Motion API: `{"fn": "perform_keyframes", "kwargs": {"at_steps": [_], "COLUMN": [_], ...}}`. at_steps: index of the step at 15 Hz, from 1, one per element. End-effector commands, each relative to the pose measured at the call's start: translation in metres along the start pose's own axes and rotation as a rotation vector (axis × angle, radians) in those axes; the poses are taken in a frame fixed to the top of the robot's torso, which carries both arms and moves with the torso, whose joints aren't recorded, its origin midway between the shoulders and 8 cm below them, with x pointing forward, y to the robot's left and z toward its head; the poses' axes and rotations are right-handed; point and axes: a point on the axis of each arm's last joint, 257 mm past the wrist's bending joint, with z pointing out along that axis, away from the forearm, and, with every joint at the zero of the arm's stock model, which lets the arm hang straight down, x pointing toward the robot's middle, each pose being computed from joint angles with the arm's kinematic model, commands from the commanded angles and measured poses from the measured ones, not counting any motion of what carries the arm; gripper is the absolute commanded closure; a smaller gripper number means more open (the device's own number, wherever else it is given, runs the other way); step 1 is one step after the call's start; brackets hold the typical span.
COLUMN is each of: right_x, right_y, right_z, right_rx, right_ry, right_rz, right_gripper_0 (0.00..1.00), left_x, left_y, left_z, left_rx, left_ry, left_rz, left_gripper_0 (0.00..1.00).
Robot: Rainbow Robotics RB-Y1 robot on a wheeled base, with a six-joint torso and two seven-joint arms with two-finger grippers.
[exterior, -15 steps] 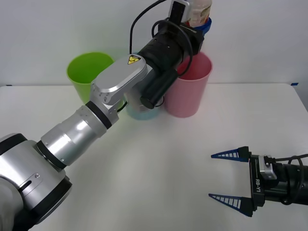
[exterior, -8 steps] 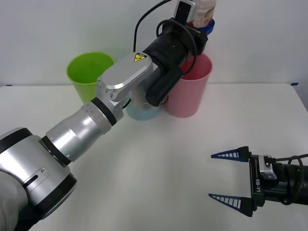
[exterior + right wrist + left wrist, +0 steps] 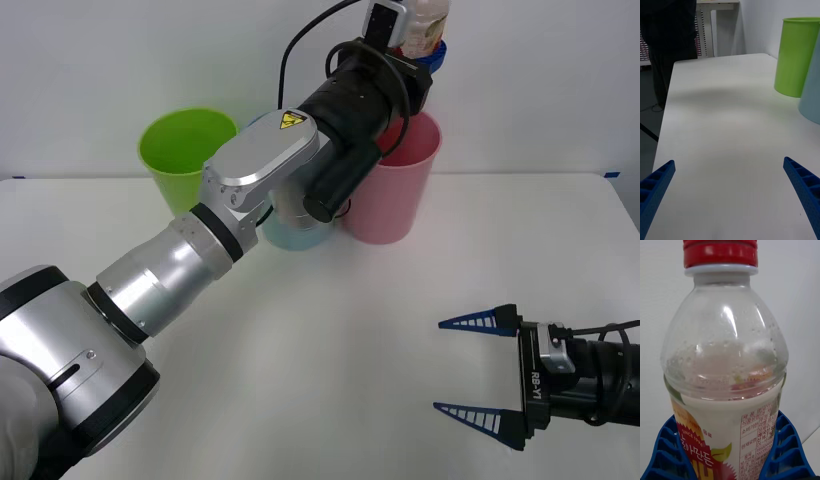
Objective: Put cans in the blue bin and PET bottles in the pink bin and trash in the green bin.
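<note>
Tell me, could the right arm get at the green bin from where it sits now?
Probably not easily: the right gripper sits open at the near right, and the left arm stretches across in front of the green bin.

The left gripper [image 3: 428,45] holds the PET bottle [image 3: 424,24] above the pink bin [image 3: 395,190].

Clear bottle [image 3: 724,363] with a red cap [image 3: 720,253] and a pale orange-pink label [image 3: 718,442] with a green leaf. Blue ribbed fingers [image 3: 784,450] on either side of that bottle. Lime-green bin [image 3: 187,157], light-blue bin [image 3: 297,233], pink bin [image 3: 392,183]. White table [image 3: 350,330]. Blue ribbed fingers [image 3: 478,321] on black.
</note>
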Motion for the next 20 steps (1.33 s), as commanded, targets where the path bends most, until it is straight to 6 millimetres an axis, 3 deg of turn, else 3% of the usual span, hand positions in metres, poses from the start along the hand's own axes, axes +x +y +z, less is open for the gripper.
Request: {"fn": "perform_keyframes", "kwargs": {"at_steps": [1,2,5,9,20], "right_x": [0.0,0.0,0.0,0.0,0.0], "right_y": [0.0,0.0,0.0,0.0,0.0], "right_z": [0.0,0.0,0.0,0.0,0.0], "right_rx": [0.0,0.0,0.0,0.0,0.0], "right_ry": [0.0,0.0,0.0,0.0,0.0], "right_rz": [0.0,0.0,0.0,0.0,0.0], "right_gripper_0": [0.0,0.0,0.0,0.0,0.0], "left_x": [0.0004,0.0002,0.001,0.0005,0.0039], "left_y": [0.0009,-0.0004,0.0013,-0.001,0.0009], "left_z": [-0.0004,-0.0003,-0.0004,-0.0003,-0.0011], "left_rx": [-0.001,0.001,-0.002,0.002,-0.002], "left_ry": [0.0,0.0,0.002,0.0,0.007], "left_rz": [0.0,-0.001,-0.006,-0.013,-0.055], "left_gripper_0": [0.95,0.92,0.62,0.0,0.0]}}
